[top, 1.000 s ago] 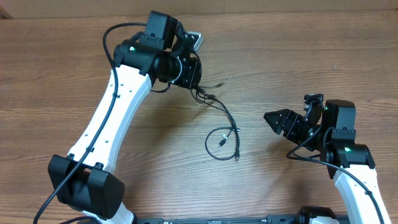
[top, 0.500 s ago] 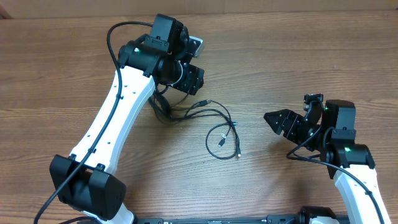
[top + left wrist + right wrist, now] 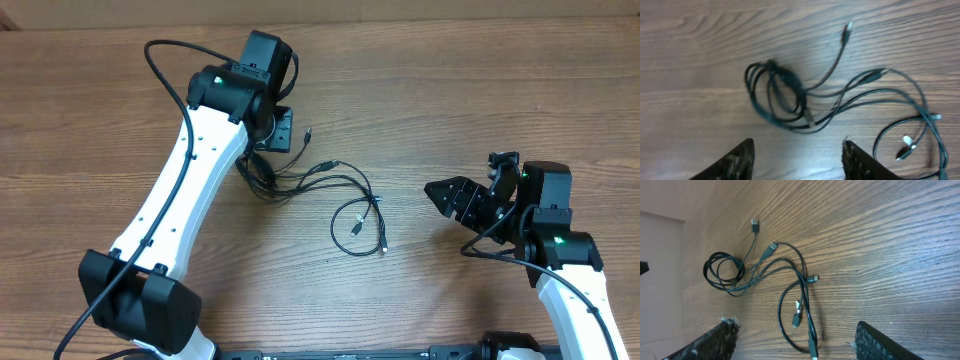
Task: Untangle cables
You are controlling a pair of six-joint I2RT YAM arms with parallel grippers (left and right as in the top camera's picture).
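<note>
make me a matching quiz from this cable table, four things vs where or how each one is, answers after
Things:
1 coiled bundle
2 loose loop
3 left fingers
4 right fingers

States:
a open, far right, apart from the cables
b lying at the cables' right end
c open, close to the coiled bundle, holding nothing
d lying at the cables' left end

Pairs: 1-d; 2-b; 3-c; 4-a

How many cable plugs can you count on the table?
6: one plug nearest the left hand, two beside the coil, three on the loose loop. More may hide in the coil.
</note>
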